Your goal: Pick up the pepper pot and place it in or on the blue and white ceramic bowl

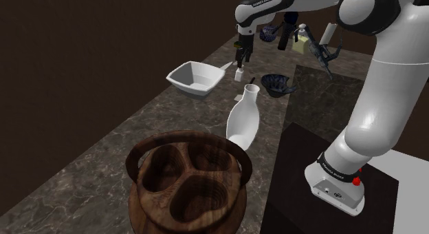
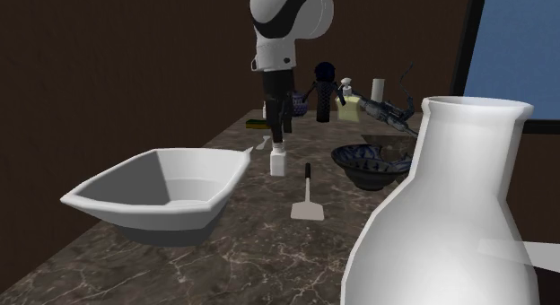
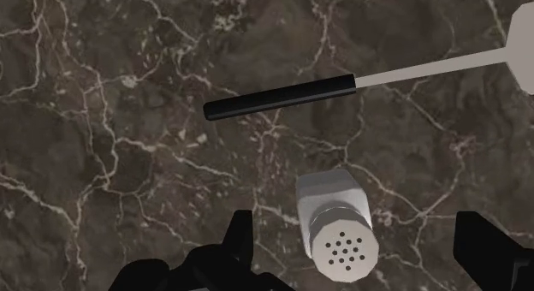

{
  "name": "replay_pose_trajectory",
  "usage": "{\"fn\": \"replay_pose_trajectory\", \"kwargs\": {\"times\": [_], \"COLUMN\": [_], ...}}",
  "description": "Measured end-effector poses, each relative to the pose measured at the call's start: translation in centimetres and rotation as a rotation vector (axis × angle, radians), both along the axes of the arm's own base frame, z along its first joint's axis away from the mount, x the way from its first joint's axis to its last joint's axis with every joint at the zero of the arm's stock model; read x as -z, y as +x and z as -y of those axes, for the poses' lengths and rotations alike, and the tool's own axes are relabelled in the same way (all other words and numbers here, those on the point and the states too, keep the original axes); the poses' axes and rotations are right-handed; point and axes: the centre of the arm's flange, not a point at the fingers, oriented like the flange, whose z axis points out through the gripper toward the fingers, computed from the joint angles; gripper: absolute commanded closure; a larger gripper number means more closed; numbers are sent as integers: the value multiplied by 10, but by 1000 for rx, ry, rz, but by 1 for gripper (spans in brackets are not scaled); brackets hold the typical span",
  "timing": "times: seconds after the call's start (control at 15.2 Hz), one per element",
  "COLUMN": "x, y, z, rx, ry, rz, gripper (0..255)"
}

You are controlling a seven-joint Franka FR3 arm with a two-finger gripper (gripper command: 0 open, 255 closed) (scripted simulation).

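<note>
Found the pepper pot [image 1: 239, 74] [image 2: 278, 159] [image 3: 336, 221] upright on the dark, pale-veined marble counter [image 1: 103, 171] [image 2: 224, 258] [image 3: 103, 118], grey-white in body, with a round cap pierced by small holes and turned up toward the wrist camera. Located it between the angular white bowl [image 1: 196, 78] [image 2: 157, 196] on the shoulder view's left and the blue and white bowl [image 1: 276, 82] [image 2: 368, 164] on the shoulder view's right, apart from both. Saw the gripper [image 1: 240, 58] [image 2: 280, 133] [image 3: 357, 219] hanging just above the pot and pointing straight down, jaws spread wide, with one black finger on either side of the cap and no contact on either side. Placed the pot nearer one finger than the other. Judged it not held, resting on the stone. Noted a spatula [image 2: 307, 196] [image 3: 278, 98] lying flat on the counter near the pot, black handle pointing toward it in the second exterior view, pale blade toward that camera, clear of the pot and of both bowls. Noted also a tall white vase [image 1: 244, 119] [image 2: 449, 213], upright and close to the second exterior camera, to the left of the blue and white bowl in the shoulder view. Spotted a dark wooden basket [image 1: 189, 181] with three hollows and an arched handle at the near end of the counter in the shoulder view, well apart from the pot.
</note>
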Motion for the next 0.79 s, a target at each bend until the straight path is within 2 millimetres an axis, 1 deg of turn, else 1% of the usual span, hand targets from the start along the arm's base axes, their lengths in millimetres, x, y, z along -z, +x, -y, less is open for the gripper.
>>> {"fn": "replay_pose_trajectory", "kwargs": {"times": [0.26,0.73,0.79], "x": [20,24,24], "y": [-1,-2,-2], "z": [1,1,1], "rx": [0,0,0], "ry": [0,0,0], "rz": [0,0,0], "gripper": [0,0,255]}}
